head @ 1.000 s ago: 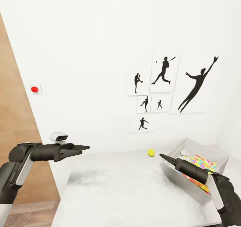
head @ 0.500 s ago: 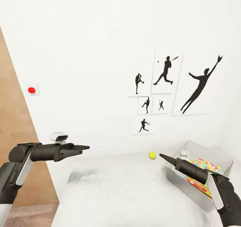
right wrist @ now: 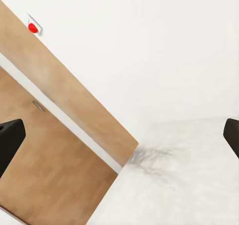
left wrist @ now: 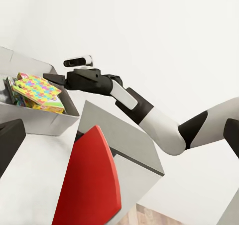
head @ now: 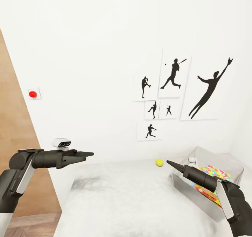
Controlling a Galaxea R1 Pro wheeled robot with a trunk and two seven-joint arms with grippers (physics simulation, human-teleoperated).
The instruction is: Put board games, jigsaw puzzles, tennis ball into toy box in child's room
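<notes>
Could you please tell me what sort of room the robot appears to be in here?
Probably a child's room: baseball silhouette pictures hang on the wall, a tennis ball lies on the white table, and a toy box holds a colourful puzzle.

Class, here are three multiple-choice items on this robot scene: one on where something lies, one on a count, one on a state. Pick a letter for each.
1. Where is the tennis ball?
A. on the white table, outside the toy box
B. inside the toy box
C. held by the left gripper

2. How many silhouette pictures hang on the wall?
A. three
B. six
C. nine

3. What is the right gripper doing?
A. clamping the tennis ball
B. carrying a red chair
C. holding nothing

Answers:
1. A: the head view shows the ball on the table near the wall, beside the toy box, not in it.
2. B: six framed athlete silhouettes are grouped on the wall.
3. C: its fingertips point toward the ball with nothing between them.
</notes>
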